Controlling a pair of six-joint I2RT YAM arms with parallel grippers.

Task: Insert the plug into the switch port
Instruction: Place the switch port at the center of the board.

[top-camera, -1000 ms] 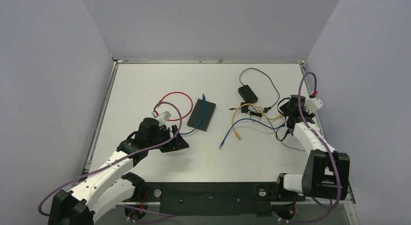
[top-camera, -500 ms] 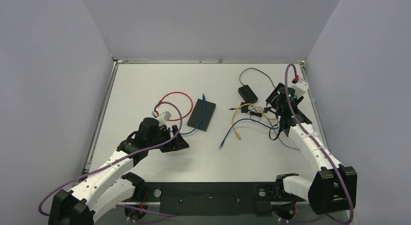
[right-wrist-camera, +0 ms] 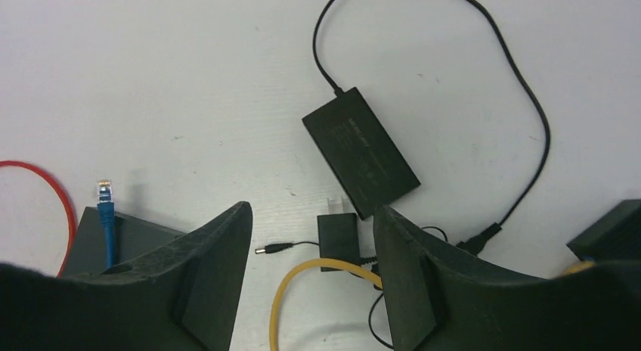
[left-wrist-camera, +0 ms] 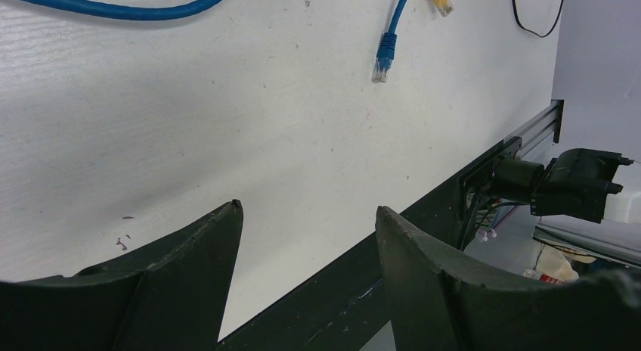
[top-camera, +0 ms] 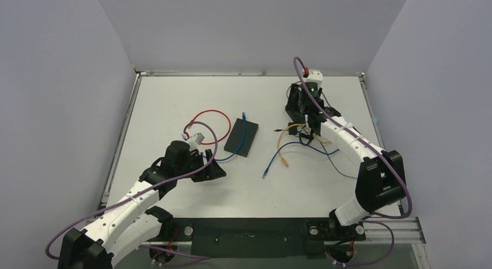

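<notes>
step: approach imo, nothing's getting gripped yet
right gripper (right-wrist-camera: 310, 211): hovering wide open, empty, above adapter (right-wrist-camera: 361, 152), at 1 o'clock on the table (top-camera: 174, 106)
left gripper (left-wrist-camera: 308, 209): idling wide open, empty, toward 8 o'clock
switch (top-camera: 242, 137): sitting near centre
barrel plug (right-wrist-camera: 262, 250): lying loose at adapter's 7 o'clock
next: prob needing R to be dropping onto it, pinching, then aligning w/ switch

A white matte tabletop (top-camera: 174, 95) is closed in by pale lavender walls (top-camera: 249, 25), with a black metal rail (top-camera: 249, 237) along its 6 o'clock edge. A black rectangular power adapter (right-wrist-camera: 361, 153) lies flat toward 1 o'clock of the table's middle. Its thin black cord (right-wrist-camera: 529, 101) leaves at the adapter's 11 o'clock corner and loops round to 4 o'clock. A small black square block (right-wrist-camera: 338, 232) sits just beside the adapter at 7 o'clock.
</notes>
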